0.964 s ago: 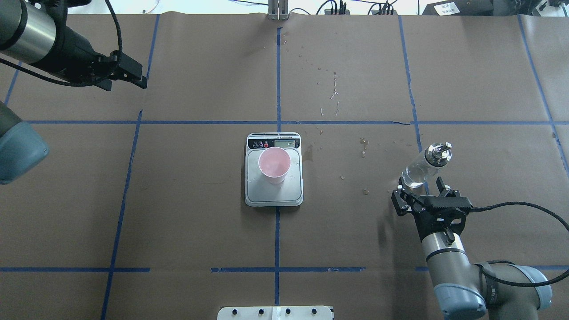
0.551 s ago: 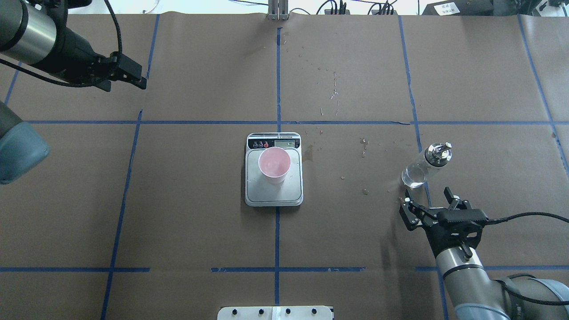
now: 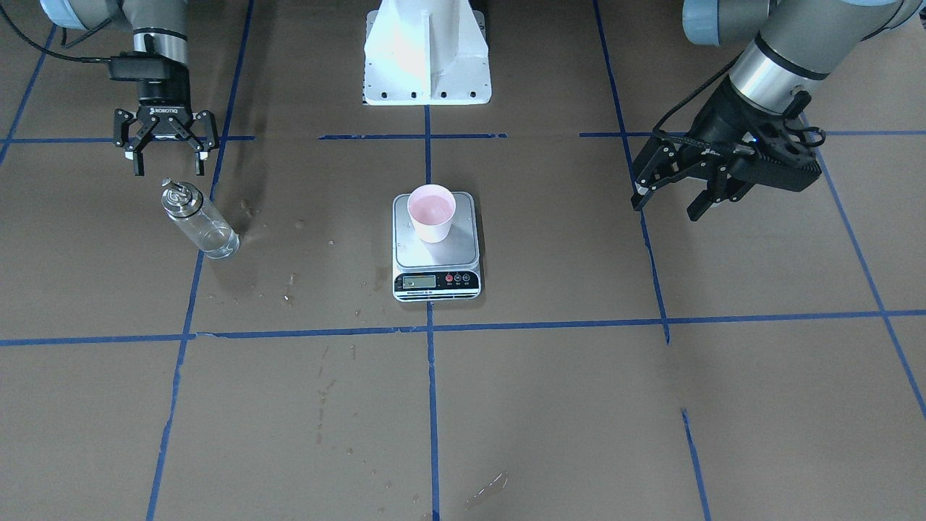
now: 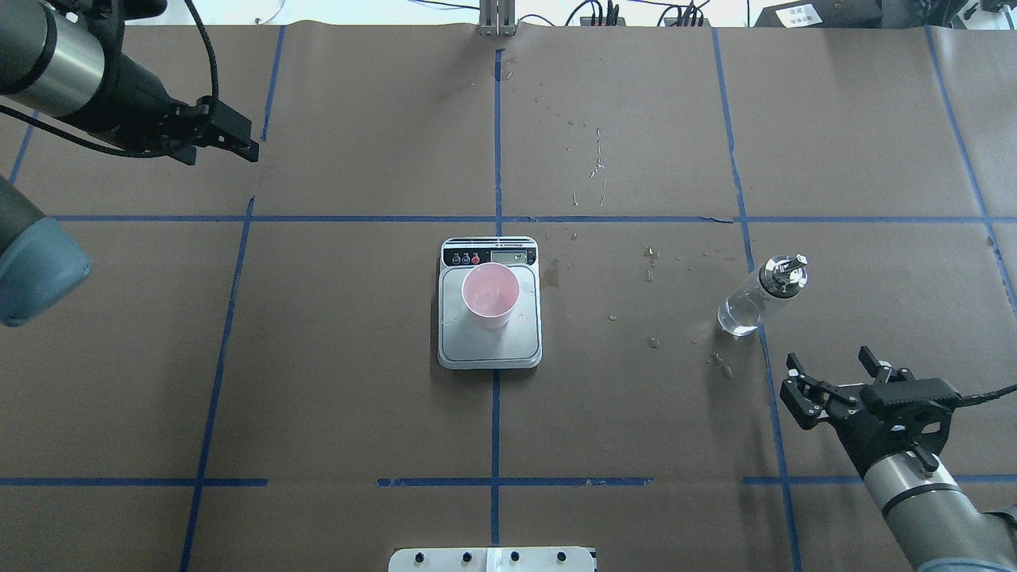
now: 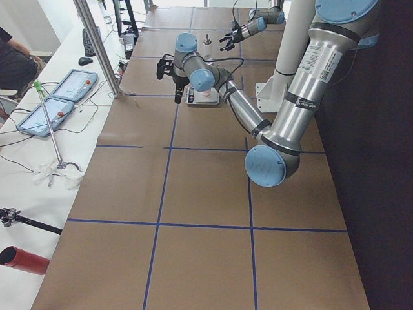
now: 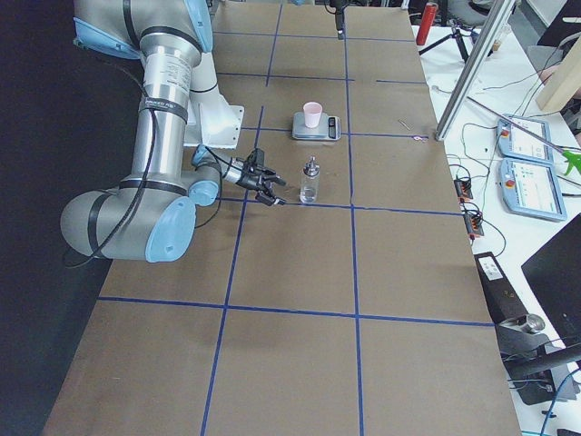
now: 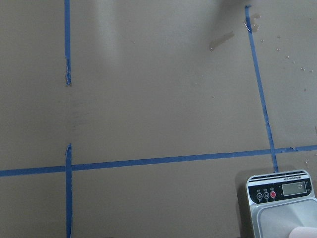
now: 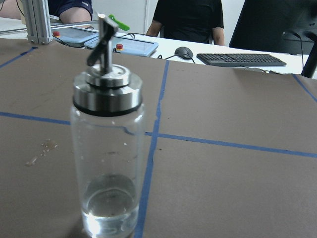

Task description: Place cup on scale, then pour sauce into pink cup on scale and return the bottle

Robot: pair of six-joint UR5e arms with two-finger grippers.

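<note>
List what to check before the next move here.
1. Cup upright on scale: ok.
2. Bottle upright on table, standing free: ok.
3. Right gripper open, empty, clear of bottle: ok.
4. Left gripper away from scale: ok.
5. Scale reading: cannot tell, display too small.
6. Table dry: not ok, droplets between scale and bottle.

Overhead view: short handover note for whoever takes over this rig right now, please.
Right tool open, empty, on the robot's side of the bottle, not touching it.
Left tool open, empty, far off to the side.
Cup upright on the scale.
Bottle upright on the table, little sauce in its bottom.
Done: cup placed, bottle set down.
Left: likely nothing but parking arms; liquid in the cup cannot be made out.
</note>
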